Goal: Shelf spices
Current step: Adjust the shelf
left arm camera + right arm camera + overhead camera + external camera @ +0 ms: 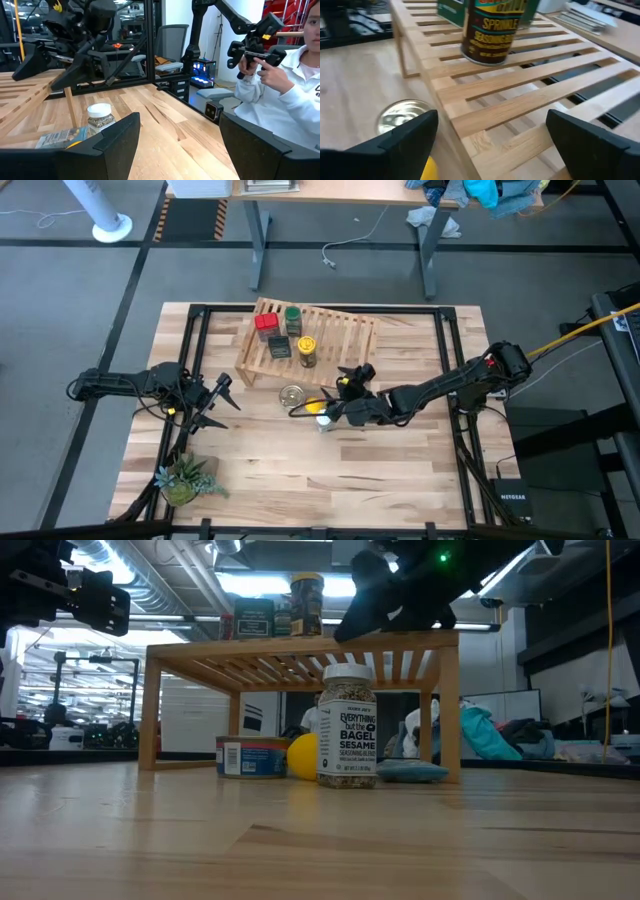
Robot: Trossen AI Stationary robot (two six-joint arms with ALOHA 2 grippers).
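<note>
The light-wood slatted shelf (320, 335) stands at the table's far middle. On it are a red tin (266, 325), a green-lidded jar (292, 317), a dark grey tin (280, 348) and a yellow-lidded jar (306, 351), which also shows in the right wrist view (492, 30). The white-lidded jar (347, 725) stands upright on the table in front of the shelf. My right gripper (495, 145) is open and empty, above the shelf's near edge (485, 112) and pointing at the yellow-lidded jar. My left gripper (175, 145) is open and empty at the table's left (215, 405).
A silver round tin (292, 394), a yellow round thing (303, 755) and a flat blue packet (410, 771) lie on the table by the shelf's near side. A small potted plant (185, 478) stands at the near left. A person (285, 85) sits beyond the table.
</note>
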